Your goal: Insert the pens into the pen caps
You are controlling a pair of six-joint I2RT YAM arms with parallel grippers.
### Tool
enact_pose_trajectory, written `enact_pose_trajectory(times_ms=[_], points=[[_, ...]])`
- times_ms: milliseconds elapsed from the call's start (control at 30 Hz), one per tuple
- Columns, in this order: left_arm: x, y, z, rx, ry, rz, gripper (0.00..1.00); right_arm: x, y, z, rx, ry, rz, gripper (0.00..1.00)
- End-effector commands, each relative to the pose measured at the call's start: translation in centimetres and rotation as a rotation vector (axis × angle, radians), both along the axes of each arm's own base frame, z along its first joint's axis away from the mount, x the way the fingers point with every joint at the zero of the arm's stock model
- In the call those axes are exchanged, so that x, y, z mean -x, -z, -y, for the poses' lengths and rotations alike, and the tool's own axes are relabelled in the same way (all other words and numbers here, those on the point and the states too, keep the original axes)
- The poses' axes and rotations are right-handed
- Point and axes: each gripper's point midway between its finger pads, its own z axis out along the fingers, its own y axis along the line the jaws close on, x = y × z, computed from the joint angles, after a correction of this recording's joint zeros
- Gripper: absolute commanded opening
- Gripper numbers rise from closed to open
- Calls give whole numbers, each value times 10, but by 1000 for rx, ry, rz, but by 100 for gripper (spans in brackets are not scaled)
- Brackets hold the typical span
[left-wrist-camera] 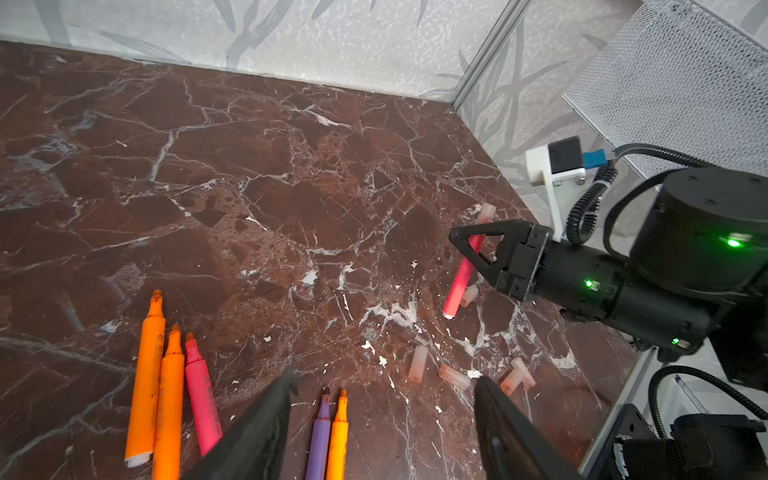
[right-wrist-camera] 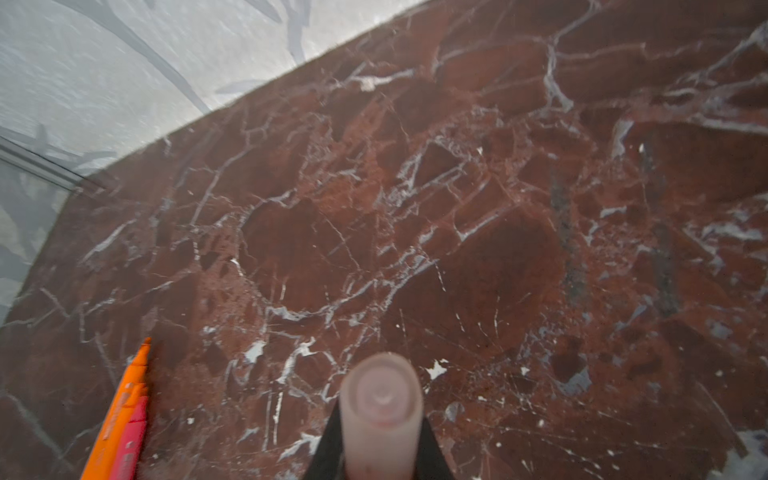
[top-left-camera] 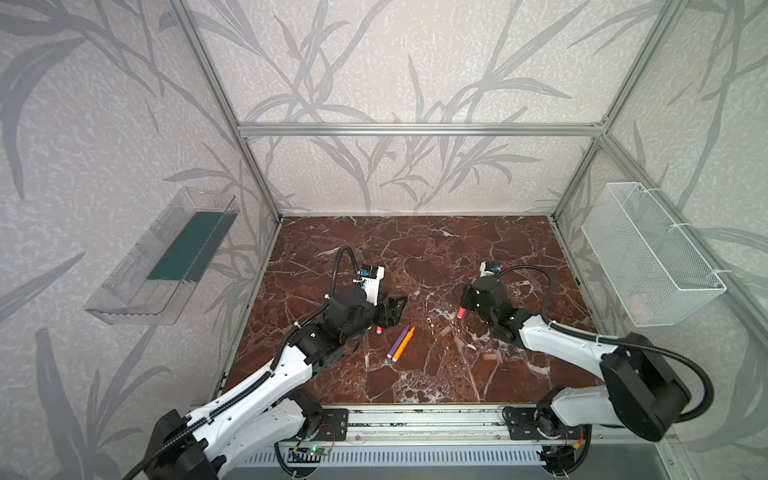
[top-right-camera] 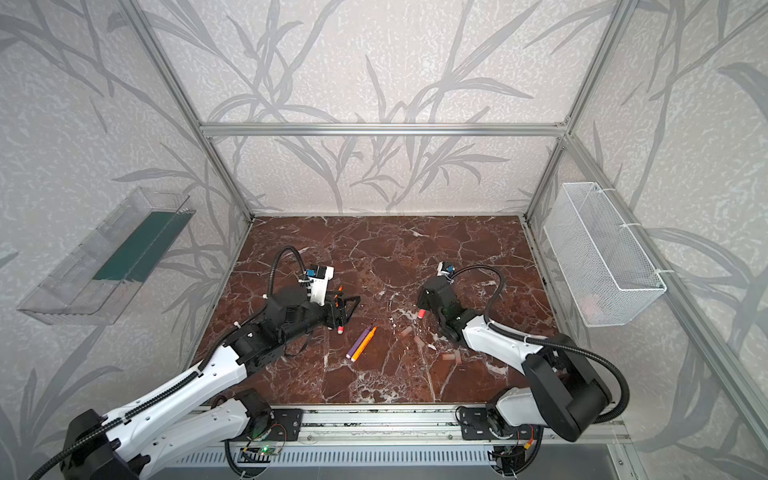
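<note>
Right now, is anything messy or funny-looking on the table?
Nothing is broken or spilled. The loose pen caps lie scattered at odd angles on the marble table, two of them touching. The right gripper holds a pink-red pen with a cap on.

open marble (top-left-camera: 436, 245) beyond pens (top-left-camera: 400, 343), caps (top-left-camera: 445, 331)

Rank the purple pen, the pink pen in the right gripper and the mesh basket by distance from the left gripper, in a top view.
1. purple pen, on the table just beside the left gripper.
2. pink pen, further right, in the right gripper.
3. mesh basket, on the right wall.
</note>
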Motion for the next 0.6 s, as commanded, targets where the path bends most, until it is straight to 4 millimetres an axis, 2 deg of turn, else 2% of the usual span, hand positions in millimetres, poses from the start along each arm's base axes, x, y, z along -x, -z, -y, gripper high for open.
enact_pose_trajectory(times_ms=[0,100,200,233,267,433,567], points=[[-5,-14,-7,8,-56,17,71,-13,17,-4,-76,-6,-106,3],[-7,-14,-11,1,-75,26,70,-21,46,-2,-127,-24,-228,3],[-9,-13,-12,-4,-85,26,70,-26,64,4,-116,-6,-289,3],[-10,-12,-11,-5,-85,24,70,-27,65,5,-118,1,-287,5],[-10,-12,-10,-6,-81,22,70,-25,77,8,-111,10,-315,7],[-12,-9,-11,-16,-94,11,66,-25,99,14,-113,24,-371,19],[-9,-4,-4,-25,-53,-9,64,-23,106,18,-109,40,-393,28]])
